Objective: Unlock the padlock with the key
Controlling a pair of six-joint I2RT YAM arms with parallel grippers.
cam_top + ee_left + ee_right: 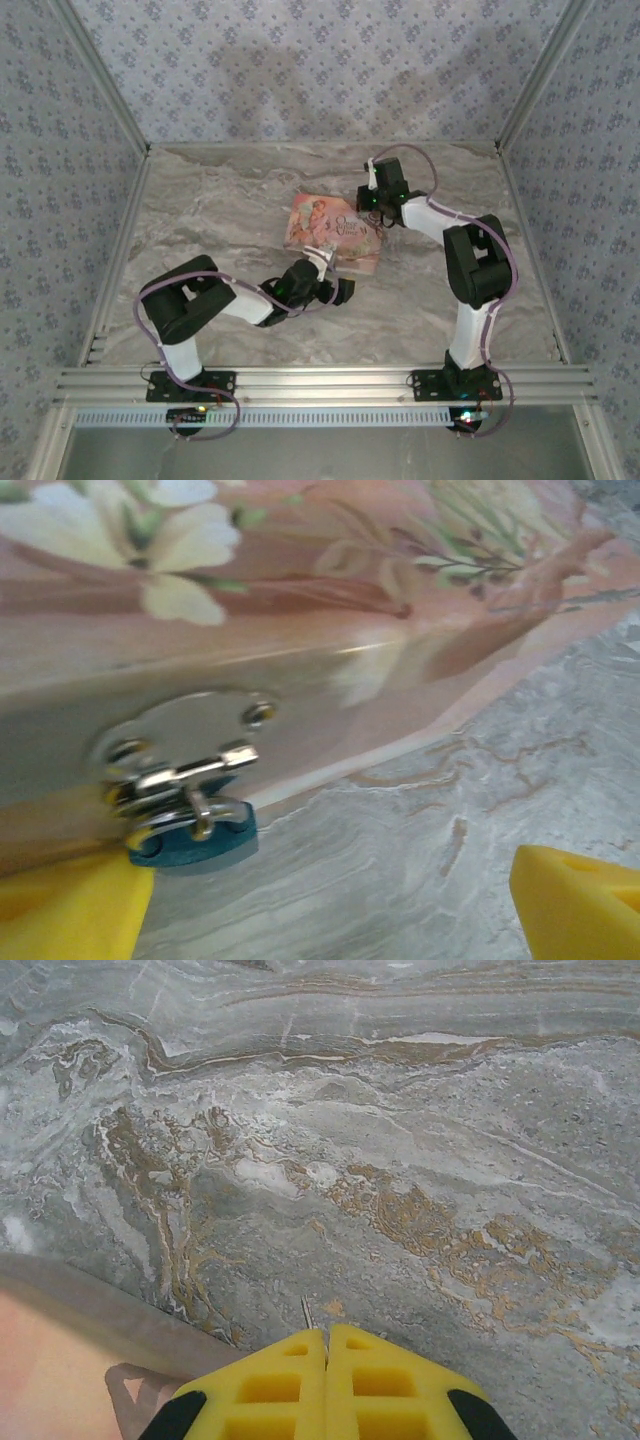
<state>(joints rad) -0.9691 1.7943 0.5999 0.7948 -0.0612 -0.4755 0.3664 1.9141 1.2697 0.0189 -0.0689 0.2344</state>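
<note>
Yellow fingertips (pixel 70 910) of the left gripper (pixel 330 880) sit closest in the left wrist cam, one at bottom-left, the other at bottom-right. They're spread wide w/ bare table btwn them, holding nothing. The bottom-left tip is just beside the tiny blue-teal padlock (pixel 195 842); touching or not, can't tell.

Padlock looks: flat, rounded teal body, glossy, lying tilted. Its silvery shackle loops up through the shiny metal hasp (pixel 180 755), an oval plate w/ rivets on the side wall of the flat pink box w/ pale flower print (pixel 330 610). Lock body hangs at the box's bottom edge, right down by the grey-and-tan marbled tabletop (pixel 420 820). Pic is blurry, so can't tell if the shackle is latched.

Right wrist cam: right gripper (pixel 326 1340) has its yellow pads pressed together, pinching a thin pale silvery metal key (pixel 307 1312) at the seam. A short sliver of the key pokes out, pointing toward the table. Pink box corner shows at bottom-left, near the pads but apart.

Top cam: box (pixel 325 230) lies approx mid-table, illustrated lid up. Left gripper (pixel 338 288) is at its near edge, right gripper (pixel 375 215) at its far right corner. Key and padlock are thus well apart, on opp. sides of the box.
</note>
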